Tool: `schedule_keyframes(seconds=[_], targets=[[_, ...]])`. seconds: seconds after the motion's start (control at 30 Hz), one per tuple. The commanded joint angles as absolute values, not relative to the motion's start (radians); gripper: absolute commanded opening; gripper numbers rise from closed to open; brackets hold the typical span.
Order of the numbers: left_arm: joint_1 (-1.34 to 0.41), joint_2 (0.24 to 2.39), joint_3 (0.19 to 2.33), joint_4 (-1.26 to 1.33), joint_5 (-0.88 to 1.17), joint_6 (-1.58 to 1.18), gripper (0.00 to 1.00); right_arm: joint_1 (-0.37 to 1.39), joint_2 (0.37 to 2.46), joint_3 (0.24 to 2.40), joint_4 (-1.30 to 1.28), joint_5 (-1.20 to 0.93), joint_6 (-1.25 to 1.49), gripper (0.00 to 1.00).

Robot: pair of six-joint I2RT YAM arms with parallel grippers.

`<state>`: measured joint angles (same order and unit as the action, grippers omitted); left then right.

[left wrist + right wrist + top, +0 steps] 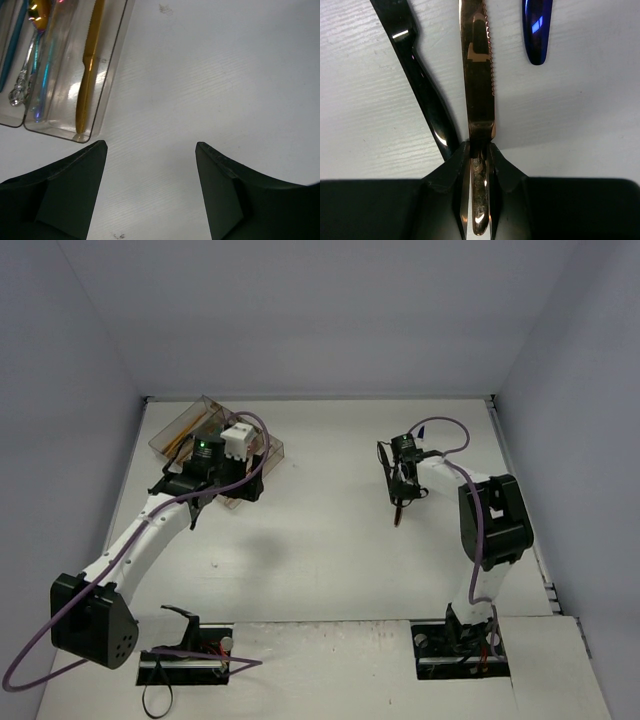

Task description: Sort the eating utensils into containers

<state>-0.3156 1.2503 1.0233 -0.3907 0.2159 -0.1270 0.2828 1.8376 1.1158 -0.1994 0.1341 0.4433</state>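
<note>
In the right wrist view my right gripper (480, 146) is shut on the handle of a copper knife (477, 65), whose serrated blade points away over the white table. A black utensil (420, 85) lies just left of it and a blue utensil's tip (537, 30) to the right. From above, that gripper (400, 496) sits right of centre with the knife (400, 514). My left gripper (151, 147) stands open over bare table beside the clear tray (107, 85). The tray holds a gold knife (87, 75), a silver utensil (22, 82) and a teal one (12, 45).
The clear tray (170, 430) sits at the back left, partly under the left arm. Grey walls close off the table at the back and both sides. Small dark marks dot the table surface (165, 8).
</note>
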Motion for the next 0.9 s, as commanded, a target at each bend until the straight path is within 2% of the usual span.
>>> schedule_keyframes(seconds=[0.0,0.27,0.5,0.87], targets=[[-0.379,1.237,1.090,-0.326,0.278,-0.187,0.69,0.314,1.711,1.112,-0.273,0.134,0.446,0.00],[-0.565,1.234,1.115,-0.173,0.281,-0.376,0.69,0.414,1.420,1.112,-0.187,0.053,0.514,0.00],[-0.670,1.323,1.147,0.045,0.328,-0.543,0.69,0.520,1.230,0.991,0.041,-0.033,0.665,0.00],[-0.785,1.467,1.277,0.028,0.309,-0.529,0.69,0.560,1.123,0.884,0.210,-0.060,0.751,0.00]])
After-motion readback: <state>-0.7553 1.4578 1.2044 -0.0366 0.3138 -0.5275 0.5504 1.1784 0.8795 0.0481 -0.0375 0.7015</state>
